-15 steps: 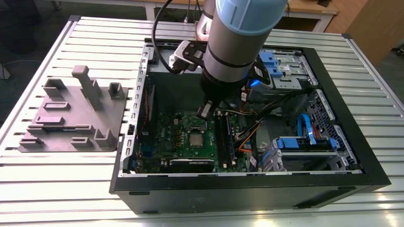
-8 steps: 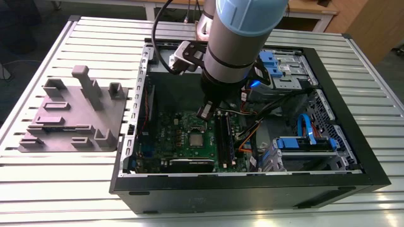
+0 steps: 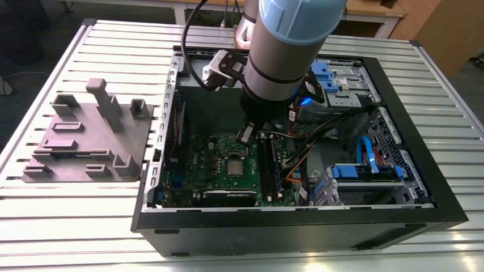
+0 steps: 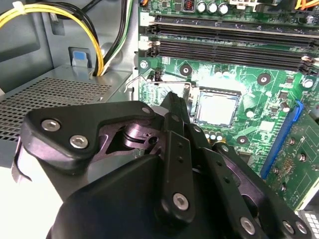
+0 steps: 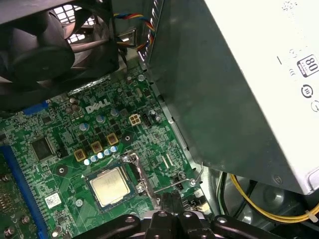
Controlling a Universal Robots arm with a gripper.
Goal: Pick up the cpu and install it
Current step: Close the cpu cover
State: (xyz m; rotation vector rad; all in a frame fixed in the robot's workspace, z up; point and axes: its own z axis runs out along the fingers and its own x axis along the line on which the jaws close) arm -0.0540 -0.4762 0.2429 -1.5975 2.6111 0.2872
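The cpu [image 3: 235, 168] lies flat in the socket on the green motherboard [image 3: 204, 156] inside the open computer case, its silver top showing. Both wrist views show the cpu [image 4: 215, 108] [image 5: 109, 186] with the socket's metal frame around it. My gripper [image 3: 246, 133] hangs inside the case, above the board and just beside the socket. Its black fingers [image 4: 174, 107] are shut together with nothing between them. In the first wrist view the gripper [image 5: 172, 200] stands next to the socket's thin wire lever [image 5: 174, 185].
Memory slots [image 4: 224, 47] run along one side of the socket. The grey power supply [image 5: 234, 89] with yellow cables and a black fan [image 5: 45, 50] crowd the board. A grey moulded tray with posts [image 3: 87, 139] sits outside the case at the exterior view's left.
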